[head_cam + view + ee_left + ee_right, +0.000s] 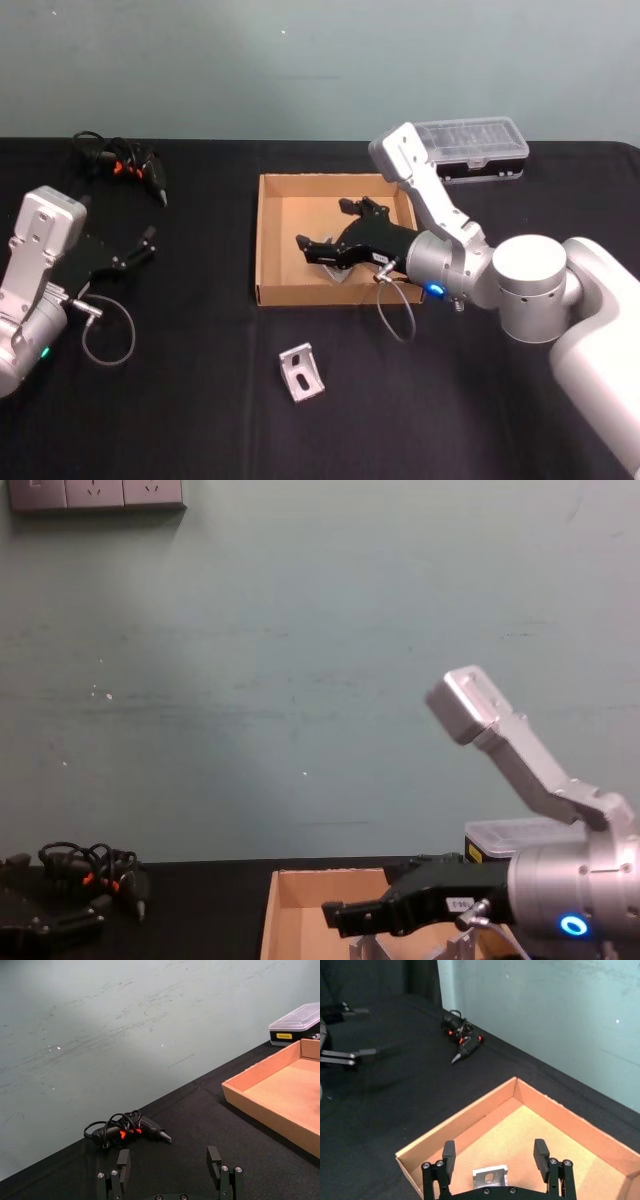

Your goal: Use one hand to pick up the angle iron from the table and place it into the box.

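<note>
Hovering over the box (268, 240) in the head view, the right gripper (325, 225) is holding its fingers spread apart and is gripping nothing. An angle iron (336, 270) is lying on the box floor just beneath it, near the front wall. A second angle iron (301, 372) is sitting on the table (200, 400), in front of the box and apart from it. The left gripper (147, 245) is resting at the table's left side with its fingers parted and empty. A corded hand tool (125, 165) is lying at the rear left, and a plastic case (475, 148) is standing behind the box.

In the left wrist view, the left gripper (170, 1167) is showing both fingers (123, 1162) wide apart above the bare table.

In the right wrist view, the right gripper (494, 1152) is straddling the angle iron (490, 1178) without touching it.

In the chest view, the right gripper (370, 895) is hanging over the box (295, 905), fingers apart.
</note>
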Robot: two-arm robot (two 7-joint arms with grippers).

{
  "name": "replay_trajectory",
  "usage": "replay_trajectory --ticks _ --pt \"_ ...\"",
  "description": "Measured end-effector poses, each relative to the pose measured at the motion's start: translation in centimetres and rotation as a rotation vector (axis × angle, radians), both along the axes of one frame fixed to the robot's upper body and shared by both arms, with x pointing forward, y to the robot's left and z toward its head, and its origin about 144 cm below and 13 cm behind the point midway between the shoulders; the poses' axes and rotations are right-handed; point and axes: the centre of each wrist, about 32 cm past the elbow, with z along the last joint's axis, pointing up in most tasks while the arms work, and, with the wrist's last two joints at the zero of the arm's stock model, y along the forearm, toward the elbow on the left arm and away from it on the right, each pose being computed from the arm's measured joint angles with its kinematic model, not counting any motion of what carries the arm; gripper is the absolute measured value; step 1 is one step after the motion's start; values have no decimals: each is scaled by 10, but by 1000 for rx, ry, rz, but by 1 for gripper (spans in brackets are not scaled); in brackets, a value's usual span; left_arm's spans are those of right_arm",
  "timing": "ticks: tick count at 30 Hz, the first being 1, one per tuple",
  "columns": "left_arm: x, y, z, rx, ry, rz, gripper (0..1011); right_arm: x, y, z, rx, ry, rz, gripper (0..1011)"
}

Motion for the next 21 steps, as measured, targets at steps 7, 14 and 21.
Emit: replay_trajectory --ticks 7,14,21 --pt "0 0 0 0 0 0 1000 -18 -13 11 15 -40 17 1003" --pt "0 0 0 0 0 0 1000 -43 -26 22 22 -71 45 1003" --pt "0 0 0 0 0 0 1000 -69 -30 28 25 -85 89 1003"
